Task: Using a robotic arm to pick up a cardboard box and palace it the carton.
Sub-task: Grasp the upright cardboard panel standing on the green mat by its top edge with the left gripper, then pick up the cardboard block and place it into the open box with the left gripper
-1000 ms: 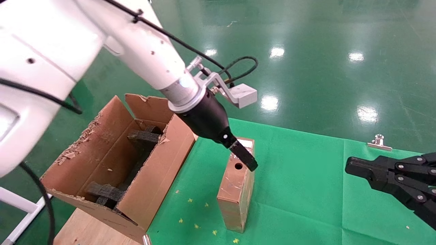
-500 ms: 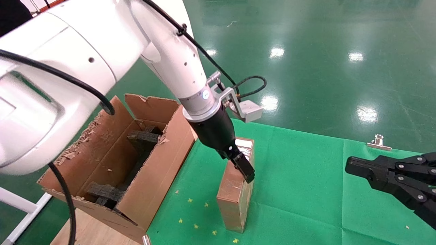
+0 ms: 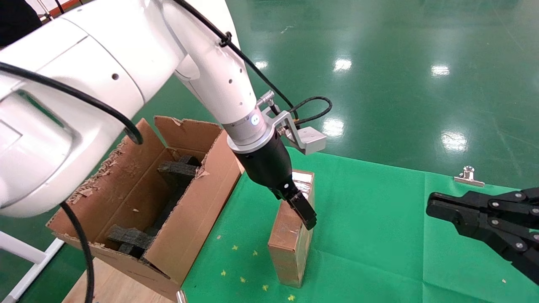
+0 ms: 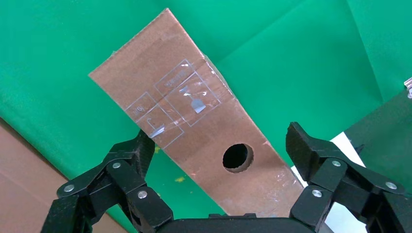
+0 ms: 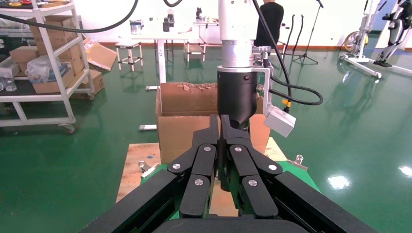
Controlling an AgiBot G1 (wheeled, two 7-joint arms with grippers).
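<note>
We see the robotic arm (image 3: 219, 88) on the left reaching down over the cardboard box (image 3: 291, 229). Its left gripper (image 3: 301, 210) sits right at the box's top face. In the left wrist view the left gripper's fingers (image 4: 130, 160) are spread wide, one on each side of the box (image 4: 194, 131), not clamped on it; the round hole (image 4: 238, 157) and glossy tape show between them. The box stands upright on the green cloth (image 3: 370, 235), just beside the carton (image 3: 147, 202) but apart from it. The carton is open on the left, torn flaps up, black foam pieces (image 3: 177, 168) inside. The right gripper (image 3: 438, 206) is parked at the right edge over the cloth, well apart from the box; in its own wrist view its fingers (image 5: 214, 145) are pressed together, holding nothing. A metal clip (image 3: 468, 176) sits at the cloth's far edge.
</note>
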